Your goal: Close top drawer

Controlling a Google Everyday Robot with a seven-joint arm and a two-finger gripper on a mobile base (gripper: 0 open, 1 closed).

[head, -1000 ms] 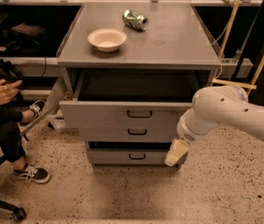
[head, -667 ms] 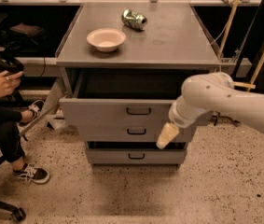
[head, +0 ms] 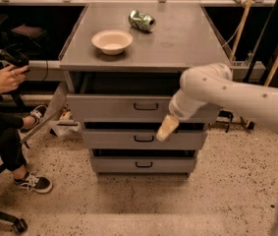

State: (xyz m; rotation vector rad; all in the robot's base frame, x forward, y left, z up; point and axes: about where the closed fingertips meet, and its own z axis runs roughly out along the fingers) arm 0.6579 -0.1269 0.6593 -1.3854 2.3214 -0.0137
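Note:
The top drawer is a wide grey drawer with a small black loop handle. It stands pulled out from the grey cabinet, with a dark gap behind its front panel. My gripper hangs in front of the cabinet, just right of and below the handle. Its cream tip lies over the gap between the top drawer and the middle drawer. My white arm reaches in from the right and hides the top drawer's right end.
A cream bowl and a crushed green can lie on the cabinet top. The bottom drawer is slightly out. A seated person holding a black device is at the left. Poles lean at the right.
My arm has swung left and up, from the cabinet's lower right corner to the front of the top drawer near its handle. The drawer has slid partway in but is still open.

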